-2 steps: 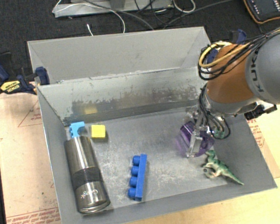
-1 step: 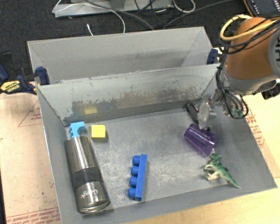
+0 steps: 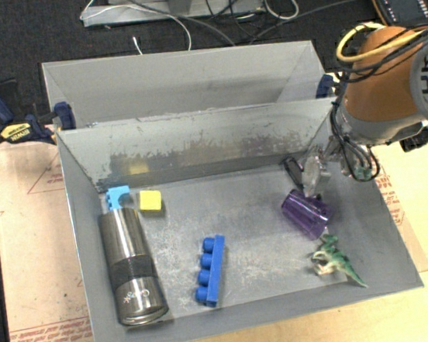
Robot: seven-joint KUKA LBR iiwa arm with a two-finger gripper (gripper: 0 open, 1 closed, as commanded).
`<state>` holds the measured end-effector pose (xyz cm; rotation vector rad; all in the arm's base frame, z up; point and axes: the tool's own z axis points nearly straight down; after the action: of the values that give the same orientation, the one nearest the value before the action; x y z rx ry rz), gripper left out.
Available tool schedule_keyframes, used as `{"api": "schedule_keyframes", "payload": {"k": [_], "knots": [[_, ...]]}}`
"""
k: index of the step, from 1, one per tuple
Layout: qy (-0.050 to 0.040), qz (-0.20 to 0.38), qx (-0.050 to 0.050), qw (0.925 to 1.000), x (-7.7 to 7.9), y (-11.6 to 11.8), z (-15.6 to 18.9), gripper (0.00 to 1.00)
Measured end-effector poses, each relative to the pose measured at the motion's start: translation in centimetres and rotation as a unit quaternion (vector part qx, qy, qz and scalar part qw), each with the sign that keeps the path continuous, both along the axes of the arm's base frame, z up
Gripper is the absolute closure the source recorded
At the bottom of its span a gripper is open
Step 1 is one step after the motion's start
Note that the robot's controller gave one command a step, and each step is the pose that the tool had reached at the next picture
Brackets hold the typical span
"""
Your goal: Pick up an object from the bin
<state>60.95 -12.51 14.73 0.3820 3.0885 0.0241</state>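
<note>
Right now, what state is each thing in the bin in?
Steel cylindrical bottle: lying on its side, along the left wall.
Small yellow cube: resting flat, near the bottle's top.
Blue studded plastic brick: lying loose, mid-floor.
Purple translucent plastic cup: tipped over, just below the pincer.
Green toy dinosaur: lying loose, front right.

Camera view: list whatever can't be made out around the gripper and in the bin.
- Purple cup: its upper end is hidden under the gripper, so contact can't be told.
- Bottle: the lettering near its base is too small to read.
- Arm: cut off by the right edge.
</note>
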Motion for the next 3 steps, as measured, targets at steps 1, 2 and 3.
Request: {"api": "schedule_keyframes", "payload": {"k": [1,2,3], "knots": [[-0.0034,0.053,-0.002,0.9986,-10.6,0.2,-2.8,0.00],[-0.0045,0.059,-0.002,0.9983,-12.3,0.1,-3.2,0.00],[-0.0031,-0.011,0.001,0.9999,-10.0,0.7,6.1,0.00]]}}
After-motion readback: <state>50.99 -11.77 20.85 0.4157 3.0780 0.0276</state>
